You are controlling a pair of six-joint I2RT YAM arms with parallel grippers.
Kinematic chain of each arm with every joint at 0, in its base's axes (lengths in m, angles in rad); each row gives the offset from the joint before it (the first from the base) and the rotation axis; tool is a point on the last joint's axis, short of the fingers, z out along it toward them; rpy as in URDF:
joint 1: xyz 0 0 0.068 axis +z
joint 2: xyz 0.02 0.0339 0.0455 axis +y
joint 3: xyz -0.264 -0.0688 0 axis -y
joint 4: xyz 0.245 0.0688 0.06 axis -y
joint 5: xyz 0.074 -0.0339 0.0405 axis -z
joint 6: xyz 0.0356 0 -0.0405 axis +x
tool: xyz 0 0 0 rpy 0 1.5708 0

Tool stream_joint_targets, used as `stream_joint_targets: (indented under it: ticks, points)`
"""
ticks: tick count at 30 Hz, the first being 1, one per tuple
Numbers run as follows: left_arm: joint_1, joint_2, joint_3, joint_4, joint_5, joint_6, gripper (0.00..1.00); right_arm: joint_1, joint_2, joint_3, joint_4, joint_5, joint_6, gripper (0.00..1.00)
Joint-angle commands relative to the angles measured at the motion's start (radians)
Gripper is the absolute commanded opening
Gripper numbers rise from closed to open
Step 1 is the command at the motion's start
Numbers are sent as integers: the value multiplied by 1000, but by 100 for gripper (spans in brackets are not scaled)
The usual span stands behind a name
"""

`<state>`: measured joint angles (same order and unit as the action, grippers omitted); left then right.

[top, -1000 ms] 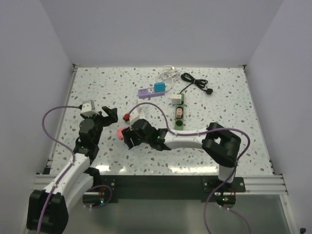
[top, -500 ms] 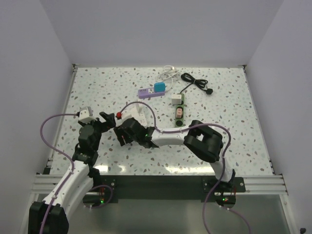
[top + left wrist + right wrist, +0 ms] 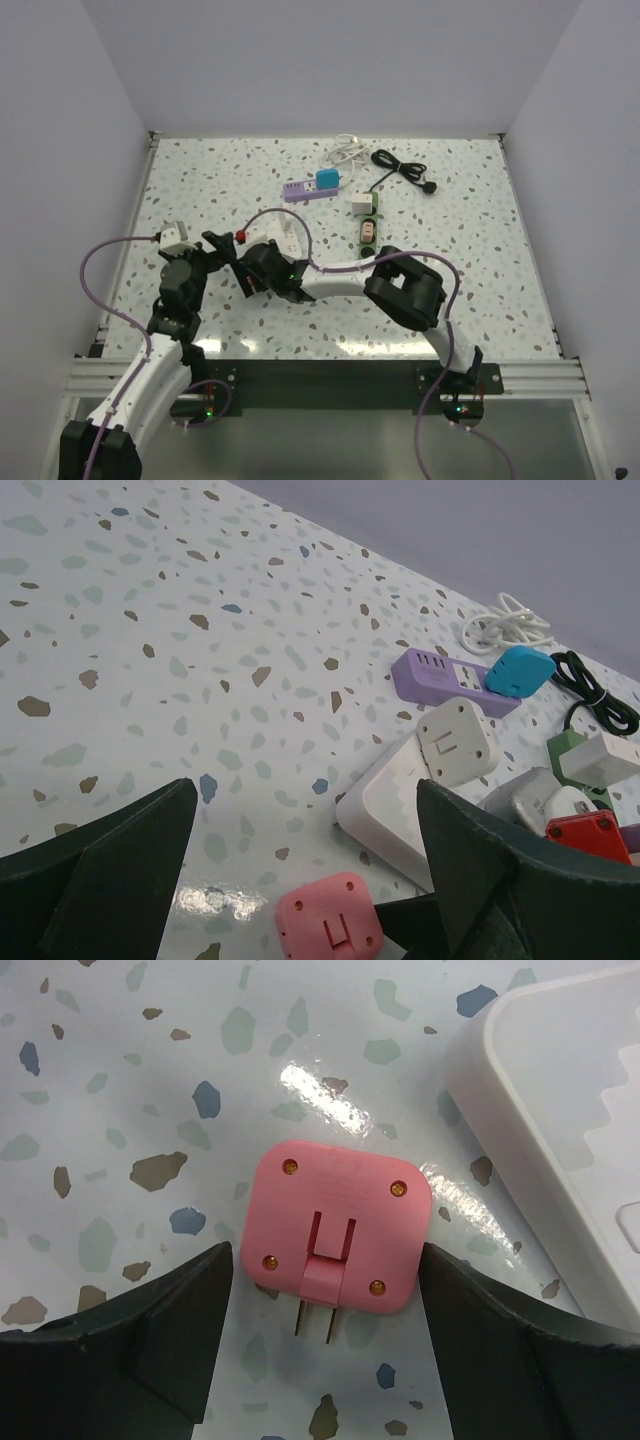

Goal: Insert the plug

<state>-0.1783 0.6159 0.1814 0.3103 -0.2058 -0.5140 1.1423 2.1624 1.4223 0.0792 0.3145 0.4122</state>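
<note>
Viewing from top ext: L gripper (image 3: pixel 222 245) and R gripper (image 3: pixel 250 280) close together at left-centre of table (image 3: pixel 450 220), R low over the surface. L wrist: fingers (image 3: pixel 100 870) spread wide, pink plug (image 3: pixel 328 927) flat on table btwn them, nearer the right one, untouched; white power strip (image 3: pixel 385 800) just beyond, white adapter (image 3: pixel 457 740) on top of it. R wrist: fingers (image 3: pixel 150 1340) apart, flanking plug w/ narrow gaps each side, prongs (image 3: pixel 312 1322) pointing to frame bottom; strip at upper right.
</note>
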Motion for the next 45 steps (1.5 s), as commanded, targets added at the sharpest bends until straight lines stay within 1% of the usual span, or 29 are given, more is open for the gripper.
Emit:
stream_joint_targets:
  ticks: [1, 5, 6, 7, 8, 11, 13, 15, 18, 23, 26, 27, 29, 30, 31, 32, 35, 36, 38, 40, 45]
  points:
    - [-1, -10, -7, 9, -9, -11, 97, -1, 28, 47, -33, 28, -4, 78]
    - [-1, -13, -7, 10, -6, -12, 97, -1, 59, 55, -33, 29, -3, 77]
    - [-1, -16, -7, 9, -4, -12, 97, -1, 66, 56, -33, 31, -6, 75]
    - [-1, -16, -8, 9, -4, -12, 97, -1, 68, 50, -35, 32, -6, 71]
    - [-1, -19, -8, 7, -4, -12, 97, -3, 66, 44, -30, 35, -7, 51]
    - [-1, -22, -8, 7, -6, -14, 98, -1, 37, 12, -19, 44, -10, 20]
    - [-1, -21, -7, 9, -7, -14, 98, -1, -2, -19, -12, 61, -13, 10]
    - [-1, -12, -3, 12, -3, -14, 98, -3, -36, -40, -7, 83, -23, 3]
    - [-1, 1, -2, 21, 9, -14, 99, -7, -110, -97, 14, 90, -24, 0]
    - [-1, 22, -3, 44, 57, -8, 99, -10, -266, -221, 85, 110, -38, 0]
    - [-1, 50, -11, 79, 152, -7, 99, -9, -329, -289, 117, 138, -62, 0]
    - [-1, 59, -11, 101, 213, -11, 99, -12, -367, -305, 128, 143, -78, 0]
    - [-1, 79, -8, 115, 288, -23, 98, -12, -409, -350, 151, 147, -88, 0]
    - [-1, 94, -10, 134, 357, -26, 98, -10, -444, -362, 155, 146, -98, 0]
    - [-1, 100, -11, 144, 385, -32, 97, -10, -458, -384, 168, 146, -105, 0]
    - [-1, 108, -14, 168, 445, -46, 97, -12, -473, -393, 172, 143, -110, 0]
    - [-1, 116, -29, 206, 525, -80, 97, -12, -521, -419, 182, 143, -130, 0]
    - [-1, 119, -36, 246, 584, -92, 97, -10, -532, -427, 188, 137, -138, 0]
    - [-1, 134, -52, 294, 644, -145, 97, -12, -555, -448, 209, 132, -145, 0]
    - [-3, 142, -68, 373, 736, -190, 96, -10, -569, -460, 218, 132, -151, 0]
    - [-1, 160, -98, 446, 796, -241, 97, -10, -585, -488, 260, 130, -165, 0]
